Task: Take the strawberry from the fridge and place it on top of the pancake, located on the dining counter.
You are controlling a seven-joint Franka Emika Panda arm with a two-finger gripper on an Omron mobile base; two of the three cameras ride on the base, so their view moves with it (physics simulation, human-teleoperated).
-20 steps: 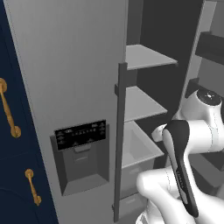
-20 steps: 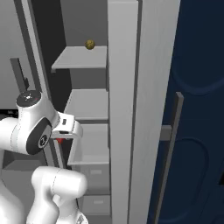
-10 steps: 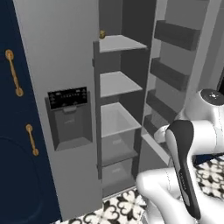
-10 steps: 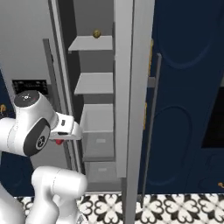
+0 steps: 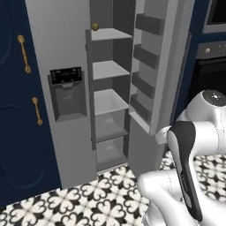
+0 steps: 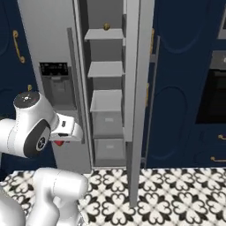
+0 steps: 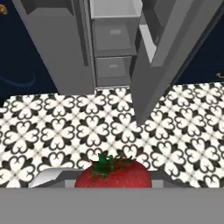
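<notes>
The strawberry (image 7: 113,174), dark red with a green leafy cap, sits low in the hand view, held over the tiled floor. From the right base view it shows as a small red spot (image 6: 59,142) under the white hand, with my gripper (image 6: 62,138) shut on it, in front of the fridge's left door. The grey fridge (image 5: 66,53) stands ahead with its black dispenser panel (image 6: 54,69). Its right door (image 5: 156,66) is swung open, baring the white shelves (image 6: 106,69) and drawers (image 7: 113,37). The pancake and the dining counter are out of view.
A small golden object (image 5: 94,27) lies on the fridge's top shelf. Navy cabinets with brass handles (image 5: 24,53) flank the fridge, and a dark oven (image 6: 216,95) stands to the right. The open door's edge (image 6: 134,132) juts over the black-and-white patterned floor (image 7: 100,127).
The whole picture has shifted: the base has backed away from the fridge, which now looks smaller, and the patterned floor has come into view. The strawberry stays in the gripper.
</notes>
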